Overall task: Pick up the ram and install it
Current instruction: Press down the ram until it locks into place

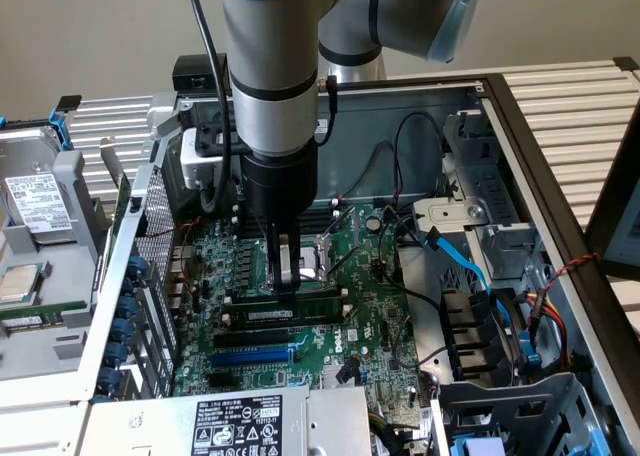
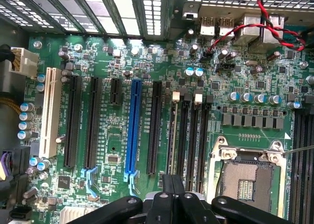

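Slatted desk (image 1: 570, 96) is carrying an open computer case (image 1: 520, 156); over its motherboard (image 1: 370, 316), the tool (image 1: 285, 281) is pressing, fingers fully together, on the ram (image 1: 290, 298), sitting at board centre, twelve o'clock of the blue slot (image 1: 255, 356).

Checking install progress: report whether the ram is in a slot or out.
In: the ram stands edge-up in a black slot, fingers closed on top.
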Controlling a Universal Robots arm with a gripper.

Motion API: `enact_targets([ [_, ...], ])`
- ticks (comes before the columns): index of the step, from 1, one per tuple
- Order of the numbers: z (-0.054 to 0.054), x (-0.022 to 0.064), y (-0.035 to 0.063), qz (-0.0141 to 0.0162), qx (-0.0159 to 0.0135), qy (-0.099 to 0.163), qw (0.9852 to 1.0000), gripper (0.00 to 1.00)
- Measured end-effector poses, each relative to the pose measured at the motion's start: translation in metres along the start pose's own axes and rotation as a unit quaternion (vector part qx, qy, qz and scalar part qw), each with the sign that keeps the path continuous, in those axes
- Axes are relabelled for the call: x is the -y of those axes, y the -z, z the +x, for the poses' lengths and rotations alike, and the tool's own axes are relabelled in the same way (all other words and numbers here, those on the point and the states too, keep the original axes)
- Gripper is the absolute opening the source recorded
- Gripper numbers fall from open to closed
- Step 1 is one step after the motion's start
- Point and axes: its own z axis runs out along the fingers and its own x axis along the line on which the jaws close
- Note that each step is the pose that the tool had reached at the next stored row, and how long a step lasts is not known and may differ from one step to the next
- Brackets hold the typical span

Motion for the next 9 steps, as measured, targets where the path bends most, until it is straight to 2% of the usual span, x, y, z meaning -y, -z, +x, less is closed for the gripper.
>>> enact_targets([
  [9,0.0001,0.0000,-0.0009,0.0000,0.0024,0.000,1.0000,0.10],
])
